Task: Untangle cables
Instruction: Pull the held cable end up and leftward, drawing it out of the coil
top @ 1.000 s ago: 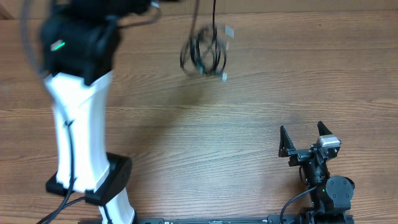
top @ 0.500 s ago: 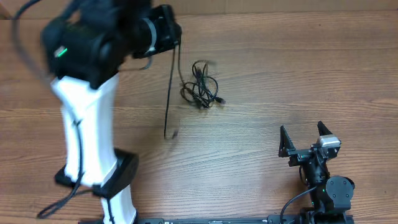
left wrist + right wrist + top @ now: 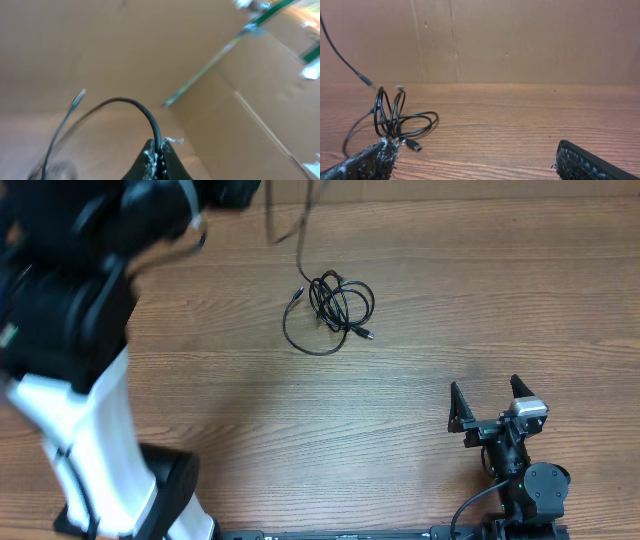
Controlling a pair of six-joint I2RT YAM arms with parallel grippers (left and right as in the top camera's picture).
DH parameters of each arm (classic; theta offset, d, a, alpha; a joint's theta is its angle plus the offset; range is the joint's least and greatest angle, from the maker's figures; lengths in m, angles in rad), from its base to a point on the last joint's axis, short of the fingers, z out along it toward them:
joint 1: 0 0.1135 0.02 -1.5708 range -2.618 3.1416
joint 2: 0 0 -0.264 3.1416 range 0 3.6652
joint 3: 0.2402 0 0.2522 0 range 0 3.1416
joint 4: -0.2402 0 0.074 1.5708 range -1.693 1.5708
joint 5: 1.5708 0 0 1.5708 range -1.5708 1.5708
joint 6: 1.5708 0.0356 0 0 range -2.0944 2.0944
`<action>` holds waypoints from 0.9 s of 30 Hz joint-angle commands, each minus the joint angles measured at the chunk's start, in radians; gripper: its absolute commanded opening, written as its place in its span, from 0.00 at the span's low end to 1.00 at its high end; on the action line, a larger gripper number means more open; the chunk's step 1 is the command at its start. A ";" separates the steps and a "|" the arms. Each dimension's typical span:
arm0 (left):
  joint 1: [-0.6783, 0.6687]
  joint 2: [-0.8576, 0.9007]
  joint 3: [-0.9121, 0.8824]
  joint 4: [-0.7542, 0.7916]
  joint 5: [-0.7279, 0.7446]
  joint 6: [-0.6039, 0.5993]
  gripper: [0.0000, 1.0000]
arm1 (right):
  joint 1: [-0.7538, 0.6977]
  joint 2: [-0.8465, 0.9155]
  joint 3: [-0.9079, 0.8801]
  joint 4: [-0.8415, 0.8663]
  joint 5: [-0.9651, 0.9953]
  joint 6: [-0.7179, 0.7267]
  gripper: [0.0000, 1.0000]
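Note:
The cables (image 3: 338, 304) lie as a loose black bundle on the wooden table, with a wide loop spread to its left and a small plug (image 3: 367, 334) at its right. One strand (image 3: 303, 242) rises from the bundle toward the top edge. In the left wrist view my left gripper (image 3: 159, 148) is shut on a thin black cable (image 3: 131, 103) that arcs up and left, raised high off the table. My right gripper (image 3: 490, 402) rests open near the front right, well clear of the bundle (image 3: 399, 121). Its fingers (image 3: 369, 161) are wide apart.
The left arm (image 3: 75, 330) fills the left side of the overhead view, large and blurred. A brown cardboard wall (image 3: 520, 40) closes the far side of the table. The right arm's base (image 3: 530, 490) sits at the front right edge.
The bundle, first blurred in the air, has come down on the table and spread into a looser loop. The left arm swung up and to the left, drawing one strand upward. The right arm stayed still.

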 commanded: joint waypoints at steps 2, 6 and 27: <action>-0.036 0.034 -0.002 -0.358 -0.563 0.064 0.04 | -0.002 0.000 -0.010 0.005 0.005 -0.005 1.00; -0.039 0.080 -0.109 -0.430 -0.583 0.294 0.04 | -0.002 0.000 -0.010 0.005 0.005 -0.005 1.00; 0.343 0.092 -0.285 -0.430 -0.761 0.080 0.04 | -0.002 0.000 -0.010 0.005 0.005 -0.005 1.00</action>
